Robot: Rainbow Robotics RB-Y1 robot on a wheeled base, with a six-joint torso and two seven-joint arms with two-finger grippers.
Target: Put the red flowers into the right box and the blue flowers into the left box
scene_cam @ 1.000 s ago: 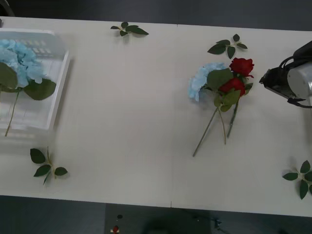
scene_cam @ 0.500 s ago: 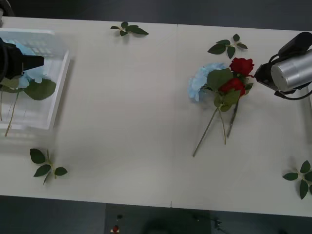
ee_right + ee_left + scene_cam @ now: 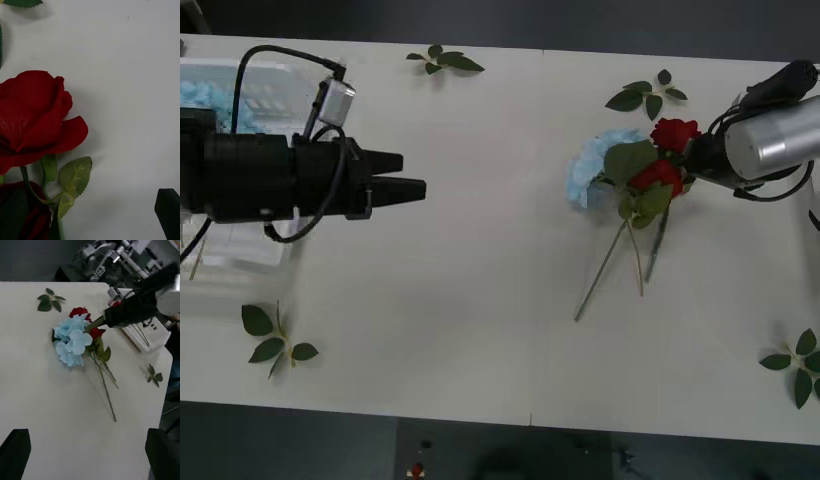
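Toward the table's (image 3: 480, 250) right edge the right gripper (image 3: 108, 317), wide open, noses into the red flowers (image 3: 667, 150) lying across a blue flower (image 3: 588, 165); best to pinch one rose stem only, while the left gripper (image 3: 412, 177), fingers spread, approaches.

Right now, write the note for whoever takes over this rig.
Left gripper: open, empty, over bare table beside the left box, pointing at the pile.
Right gripper: at the red flowers in the pile; open, empty.
Pile, table's right half: two red flowers and one blue flower, stems crossed.
Done: blue flowers lie in the left box.
Left: red flowers to the right box, last blue flower to the left box.
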